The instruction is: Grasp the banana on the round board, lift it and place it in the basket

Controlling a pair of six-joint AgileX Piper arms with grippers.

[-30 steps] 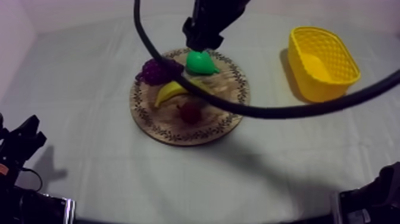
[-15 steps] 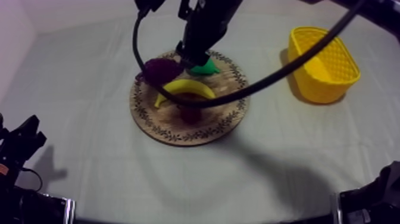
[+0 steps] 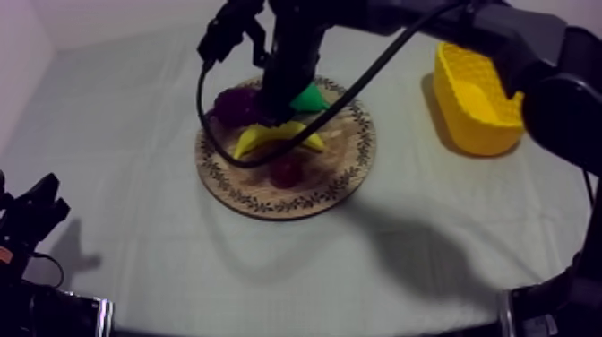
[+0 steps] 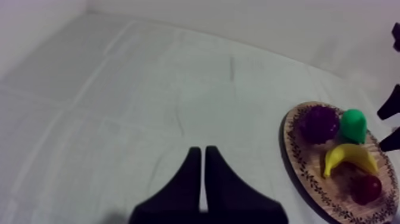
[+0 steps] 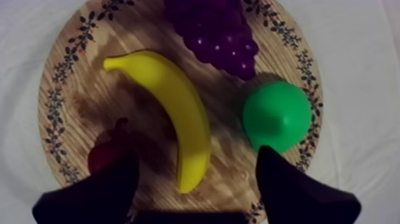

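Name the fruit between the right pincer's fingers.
The banana: its end lies in the gap of the open right pincer; the pear and small red fruit sit at the fingers.

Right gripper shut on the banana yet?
No, the fingers of the right gripper are apart, one either side of the banana on the wooden board.

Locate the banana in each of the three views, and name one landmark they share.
Top view: the banana lies across the middle of the wooden board, beside the grapes.
Left wrist view: on the board, between the pear and the small red fruit.
Right wrist view: on the board, between the small red fruit and the pear.
Shared landmark: the green pear beside the grapes.
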